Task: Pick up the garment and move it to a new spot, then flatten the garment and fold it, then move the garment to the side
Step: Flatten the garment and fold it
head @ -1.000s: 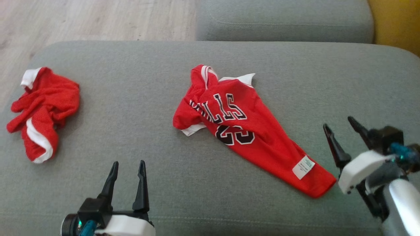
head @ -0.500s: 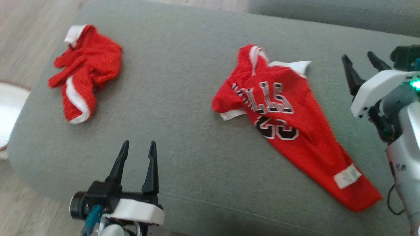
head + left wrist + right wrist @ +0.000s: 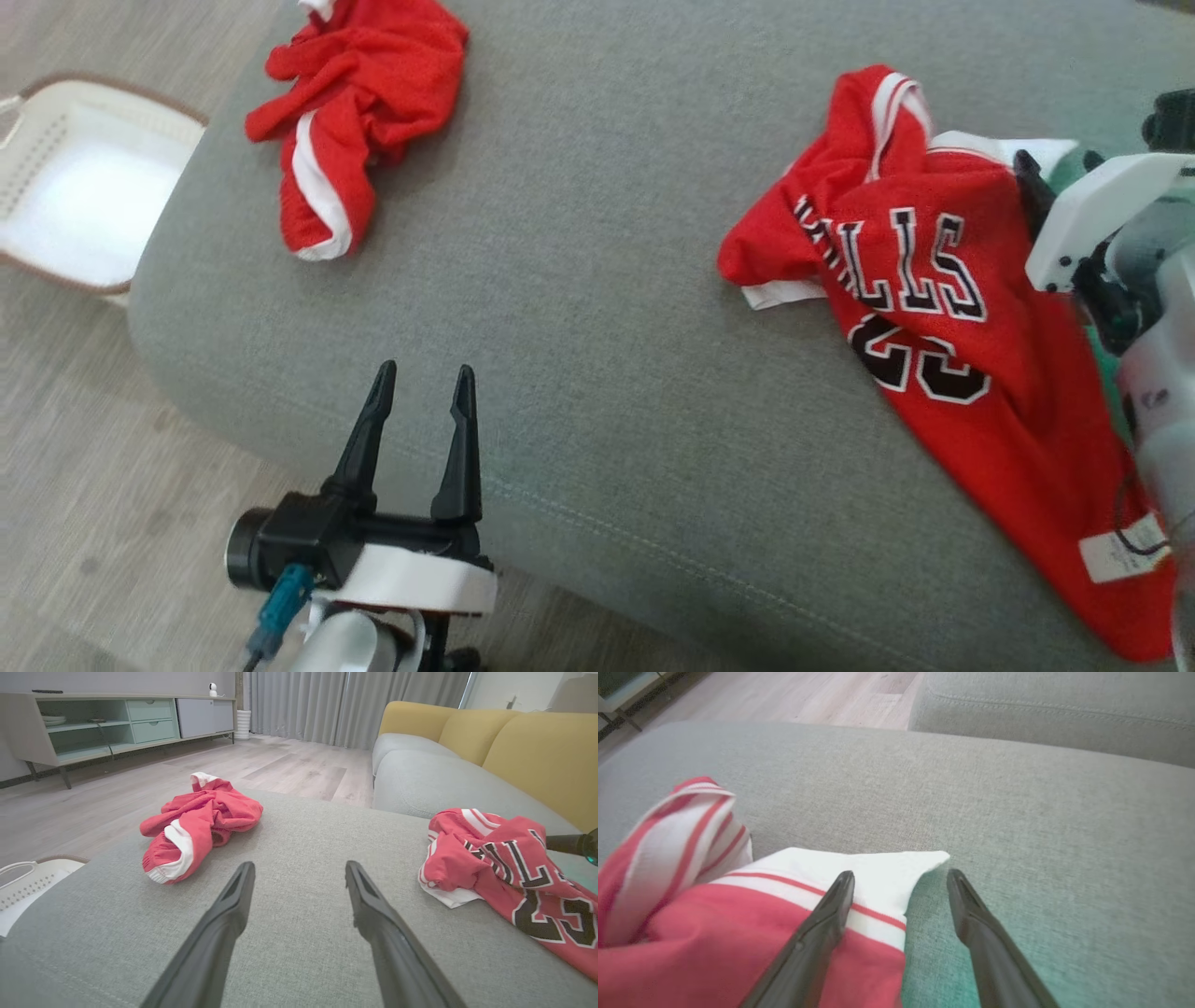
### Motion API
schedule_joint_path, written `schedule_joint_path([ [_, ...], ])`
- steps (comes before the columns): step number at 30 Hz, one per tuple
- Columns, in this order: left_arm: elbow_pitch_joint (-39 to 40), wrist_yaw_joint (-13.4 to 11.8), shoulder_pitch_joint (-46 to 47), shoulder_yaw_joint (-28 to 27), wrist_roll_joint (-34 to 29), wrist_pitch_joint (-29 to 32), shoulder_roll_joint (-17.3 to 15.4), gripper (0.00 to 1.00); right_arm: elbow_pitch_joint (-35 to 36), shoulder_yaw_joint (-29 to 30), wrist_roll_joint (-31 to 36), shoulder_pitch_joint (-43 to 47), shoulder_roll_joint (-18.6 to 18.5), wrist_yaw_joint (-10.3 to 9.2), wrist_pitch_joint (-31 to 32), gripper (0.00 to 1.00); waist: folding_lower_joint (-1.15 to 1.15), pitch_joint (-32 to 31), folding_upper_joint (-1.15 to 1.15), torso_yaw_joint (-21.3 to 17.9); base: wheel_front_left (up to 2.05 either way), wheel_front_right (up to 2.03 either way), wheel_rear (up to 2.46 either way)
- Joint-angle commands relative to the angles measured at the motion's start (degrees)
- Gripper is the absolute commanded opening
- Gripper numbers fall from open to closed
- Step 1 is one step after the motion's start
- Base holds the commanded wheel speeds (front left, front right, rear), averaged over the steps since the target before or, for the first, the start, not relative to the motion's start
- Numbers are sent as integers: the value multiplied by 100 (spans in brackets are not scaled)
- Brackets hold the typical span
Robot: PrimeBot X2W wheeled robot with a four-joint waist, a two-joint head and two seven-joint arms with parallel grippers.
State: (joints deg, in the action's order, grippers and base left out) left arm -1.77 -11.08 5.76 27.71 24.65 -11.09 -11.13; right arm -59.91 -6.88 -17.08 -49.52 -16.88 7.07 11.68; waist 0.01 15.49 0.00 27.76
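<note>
Cloth like this jersey (image 3: 1018,420) is light, limp and a little slick, I judge. It will sag from whatever point I lift and keep no shape of its own.

It lies on the grey sofa cushion (image 3: 607,327), toward my right side. It is partly spread, with the lettering and number showing. One striped opening is bunched up at its far end, and a white tag sits near the hem closest to me.

My right gripper (image 3: 900,873) hangs over the white-trimmed corner at that far end, fingers spread wide with nothing held. One finger is over the trim band and the other over bare cushion just beside the cloth's edge. Whether the tips touch the fabric I cannot tell.

My left gripper (image 3: 299,864) is likewise wide open and empty, above bare cushion. It sits between the jersey and a crumpled red garment (image 3: 355,103), which lies well apart to my left near the cushion's edge. A white basket (image 3: 37,159) stands on the floor beyond that.

The doubled trim looks like the firmest place to pinch. In the thin body cloth I could catch only the top layer, or it could slip out. For flattening, I expect two holds set well apart along one edge will serve better than one, since a single pinch would let the jersey hang in a bunch.
</note>
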Motion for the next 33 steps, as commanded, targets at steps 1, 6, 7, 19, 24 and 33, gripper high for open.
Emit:
schedule_joint_path([
  [1,162,-12,210,-191,-23,-58,-46,100,105,-54,60,-176,-1,42,-28,100,-1,96,0,91,0,0,0],
  [6,95,-9,190,-199,5,-119,-31,100,-425,-3,182,-354,28,42,-73,100,-1,122,0,123,0,0,0],
  [7,81,-10,193,-202,10,-127,-29,100,-483,-25,188,-378,47,42,-83,100,-1,123,0,120,0,0,0],
  [19,-20,-36,238,-194,19,-177,-25,100,-606,-418,89,-662,45,42,-852,0,-1,96,0,-15,0,0,0],
  [24,-49,-50,225,-208,35,-173,-66,100,-576,-446,4,-888,58,42,-1296,0,-1,-59,0,-143,0,0,0],
  [33,-9,-106,173,-208,31,-102,-166,100,-155,-918,-217,-1216,233,42,-1743,0,-1,-456,0,-430,0,0,0],
])
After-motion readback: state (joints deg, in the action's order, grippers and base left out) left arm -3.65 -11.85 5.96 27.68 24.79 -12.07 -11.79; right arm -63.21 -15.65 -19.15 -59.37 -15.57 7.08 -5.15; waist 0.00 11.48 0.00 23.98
